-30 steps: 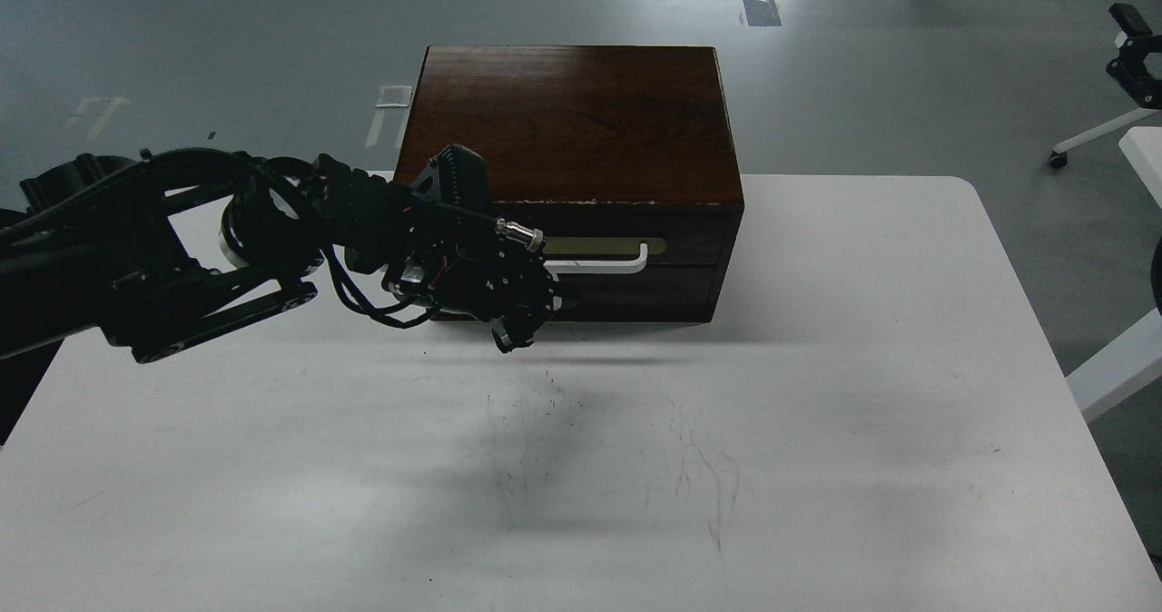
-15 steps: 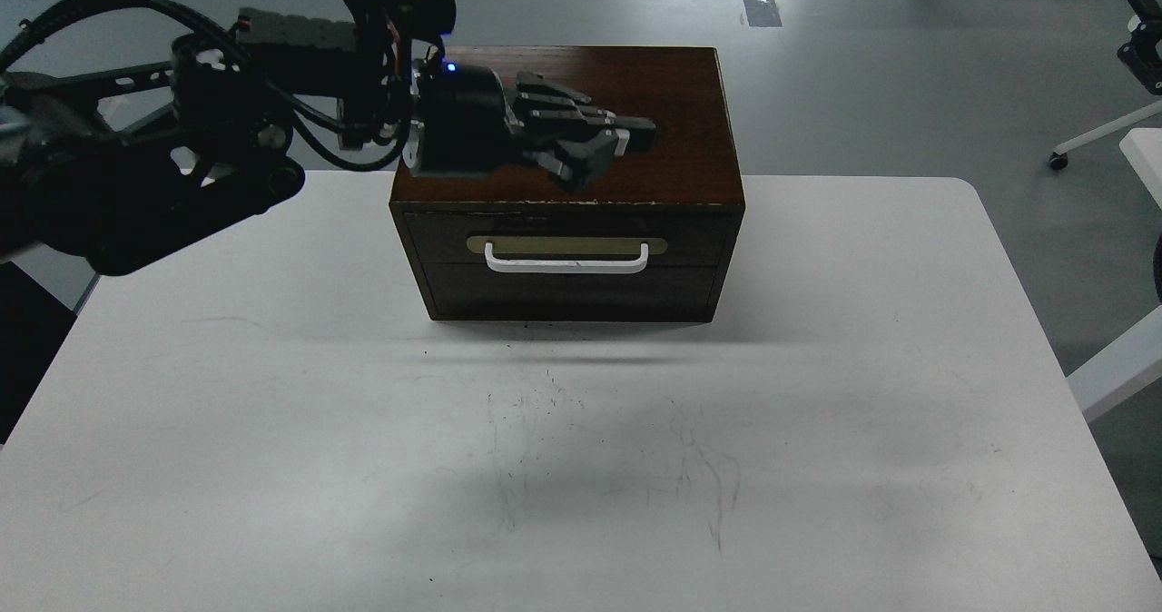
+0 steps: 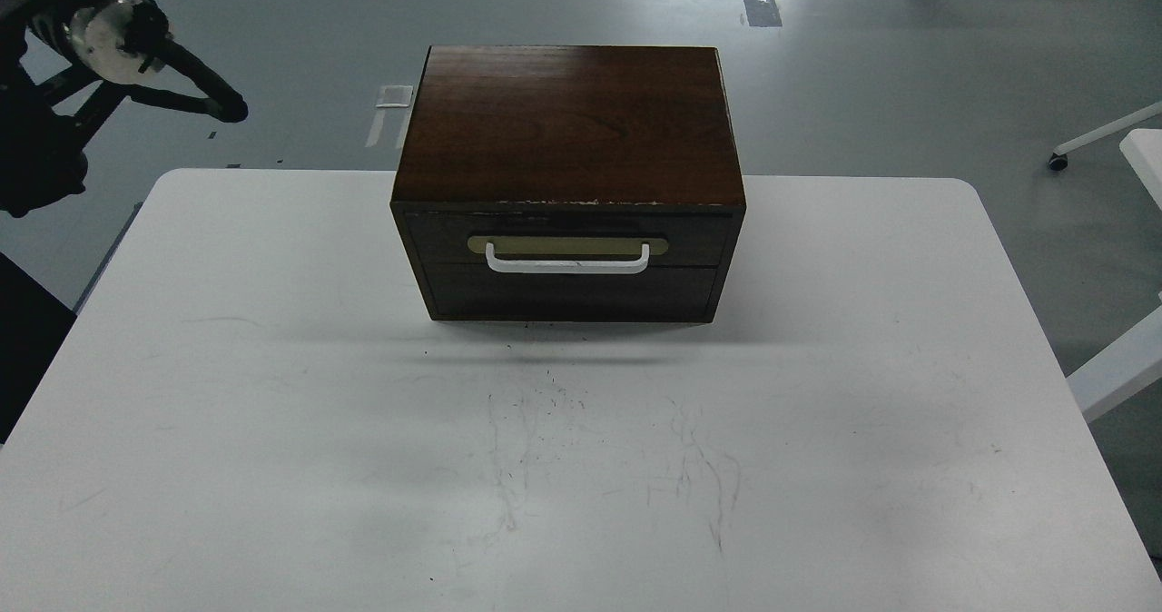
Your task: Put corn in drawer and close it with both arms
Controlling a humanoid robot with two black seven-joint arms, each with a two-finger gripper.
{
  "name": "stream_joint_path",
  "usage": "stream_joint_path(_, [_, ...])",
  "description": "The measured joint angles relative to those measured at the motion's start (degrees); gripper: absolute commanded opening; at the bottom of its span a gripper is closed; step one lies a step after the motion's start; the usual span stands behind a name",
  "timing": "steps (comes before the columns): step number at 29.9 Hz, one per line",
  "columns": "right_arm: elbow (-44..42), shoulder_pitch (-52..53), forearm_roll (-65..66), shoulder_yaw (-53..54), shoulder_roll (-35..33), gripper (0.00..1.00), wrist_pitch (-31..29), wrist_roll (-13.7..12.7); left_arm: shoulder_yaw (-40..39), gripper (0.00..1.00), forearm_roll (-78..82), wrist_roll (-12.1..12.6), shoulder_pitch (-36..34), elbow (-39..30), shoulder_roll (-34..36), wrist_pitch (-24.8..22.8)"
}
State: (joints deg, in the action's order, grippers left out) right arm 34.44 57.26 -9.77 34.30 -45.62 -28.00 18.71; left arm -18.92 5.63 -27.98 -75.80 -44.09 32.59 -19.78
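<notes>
The dark brown wooden box (image 3: 567, 122) stands at the back middle of the white table (image 3: 272, 367). Its drawer (image 3: 567, 271) is shut flush with the box front, with the white bar handle (image 3: 567, 262) on a beige plate facing me. The corn is not in view. Part of my left arm (image 3: 100, 40) shows at the top left corner, well clear of the box; its gripper is outside the frame. My right arm and gripper are not in view.
The table edges run left, right and at the back behind the box. White furniture legs (image 3: 1103, 126) and a white frame (image 3: 1121, 362) stand on the grey floor at the right.
My left arm has lifted from the drawer front, passed over the box top, and swung away to the top left corner. Its gripper has left the view. The drawer stays shut.
</notes>
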Motion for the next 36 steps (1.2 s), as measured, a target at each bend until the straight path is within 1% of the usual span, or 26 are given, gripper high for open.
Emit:
stream_joint_path(3, [-0.61, -0.05, -0.88, 1.49, 1.25, 1.0, 0.0, 0.04, -2.75, 0.98, -9.12, -0.02, 2.26, 5.28, 0.17, -0.93])
stream_joint_path(8, [-2.67, -0.15, -5.39, 2.48, 3.38, 1.0, 0.0, -0.34, -9.92, 0.98, -16.98, 0.07, 9.88, 8.16, 0.05, -2.66])
stream_joint_path(10, [-2.84, -0.29, -7.25, 2.51, 4.02, 1.0, 0.0, -0.4, -12.31, 0.98, -17.64, 1.1, 12.03, 8.39, -0.16, -2.78])
stream_joint_path(12, [-2.9, -0.49, -8.93, 2.55, 4.84, 1.0, 0.0, -0.41, -14.61, 0.98, -18.02, 2.94, 14.01, 9.09, -0.43, -2.95])
stream_joint_path(14, [-2.95, -0.54, -9.57, 2.6, 5.66, 1.0, 0.0, -0.4, -15.77, 0.98, -18.14, 3.92, 15.43, 9.81, -0.71, -3.16])
stream_joint_path(18, [-3.78, -0.84, -9.86, 2.62, 6.27, 1.0, 0.0, -0.36, -16.31, 0.98, -18.17, 4.67, 18.09, 10.37, -0.85, -3.66])
stream_joint_path(21, [-3.94, -1.67, -10.16, 2.63, 6.36, 1.0, 0.0, -0.34, -16.44, 0.98, -18.16, 5.85, 20.07, 9.93, -0.85, -5.77])
stream_joint_path(24, [-3.95, -2.28, -10.27, 2.63, 6.55, 1.0, 0.0, -0.34, -16.76, 0.98, -18.18, 6.45, 21.19, 9.68, -0.79, -7.7])
stream_joint_path(29, [-3.93, -4.34, -10.29, 2.58, 7.62, 1.0, 0.0, -0.25, -16.84, 0.98, -18.28, 6.61, 22.69, 10.39, -1.12, -8.18])
stream_joint_path(36, [-3.98, -7.11, -11.11, 3.6, 12.88, 1.0, 0.0, 0.28, -16.87, 0.98, -18.3, 6.64, 26.01, 10.83, -2.6, -8.25])
